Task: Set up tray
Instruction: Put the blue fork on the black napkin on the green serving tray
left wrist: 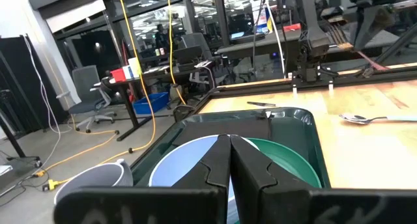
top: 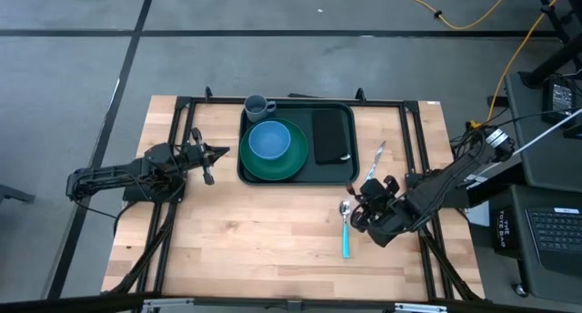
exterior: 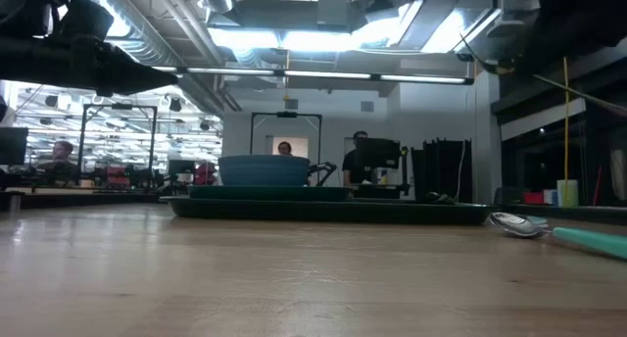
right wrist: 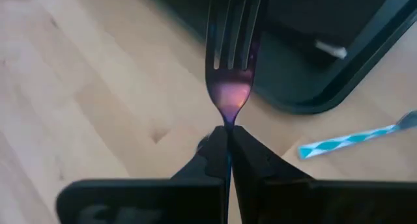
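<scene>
The dark green tray (top: 296,172) lies at the table's far middle. It holds a green plate (top: 296,160) with a blue bowl (top: 269,140), a black napkin (top: 332,134) and a grey mug (top: 257,106). A teal-handled spoon (top: 346,229) lies on the wood near the tray's right near corner. My right gripper (top: 362,202) hovers beside that spoon, shut on a metal fork (right wrist: 229,61). My left gripper (top: 218,153) stays shut and level, just left of the tray, holding nothing. My right gripper pinches the fork's neck (right wrist: 228,120), just behind the tines, between its two fingers. The tines stick out ahead of the fingertips toward the tray's corner (right wrist: 313,87). The fingers slant downward along the fork and hide its handle. The fork looks lifted off the wood.
A utensil with a teal-and-white striped handle (top: 377,155) lies on the wood right of the tray. Bare wood spreads across the table's near half (top: 255,240). Black frame rails run along the table's left and right sides. People and desks show in the room beyond.
</scene>
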Available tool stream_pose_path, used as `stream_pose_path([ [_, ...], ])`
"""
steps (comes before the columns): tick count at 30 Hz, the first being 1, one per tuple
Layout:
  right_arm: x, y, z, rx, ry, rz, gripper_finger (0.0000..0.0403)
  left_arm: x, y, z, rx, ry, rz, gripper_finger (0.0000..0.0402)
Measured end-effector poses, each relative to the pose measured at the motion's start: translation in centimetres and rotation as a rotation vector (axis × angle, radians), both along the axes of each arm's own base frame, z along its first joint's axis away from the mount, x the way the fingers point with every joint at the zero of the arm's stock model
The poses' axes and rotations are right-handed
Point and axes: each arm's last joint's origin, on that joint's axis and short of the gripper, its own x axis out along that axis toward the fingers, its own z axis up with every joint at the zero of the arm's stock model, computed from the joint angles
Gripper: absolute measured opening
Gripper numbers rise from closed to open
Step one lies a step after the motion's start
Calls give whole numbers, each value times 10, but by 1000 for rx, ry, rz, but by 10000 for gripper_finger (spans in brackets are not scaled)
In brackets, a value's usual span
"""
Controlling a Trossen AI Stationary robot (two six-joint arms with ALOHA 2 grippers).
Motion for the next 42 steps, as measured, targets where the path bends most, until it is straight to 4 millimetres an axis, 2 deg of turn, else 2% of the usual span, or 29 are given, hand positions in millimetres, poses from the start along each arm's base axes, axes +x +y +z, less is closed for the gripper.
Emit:
stream_pose_path([
  [5, 1, -3, 2, -101, -67, -9, 11, 0, 0, 0, 0, 0, 0, 4],
  [13, 5, -6, -13, -201, -131, 10, 12, 0, 0, 0, 0, 0, 0, 4],
  [21, 20, -20, -10, -301, -151, -3, 12, 0, 0, 0, 0, 0, 0, 4],
  [28, 44, -47, -5, -292, -182, -49, 12, 0, 0, 0, 0, 0, 0, 4],
  [34, 67, -85, 1, -241, -228, -111, 12, 0, 0, 0, 0, -1, 0, 4],
  [42, 78, -131, 6, -204, -278, -227, 12, 0, 0, 0, 0, 0, -1, 4],
])
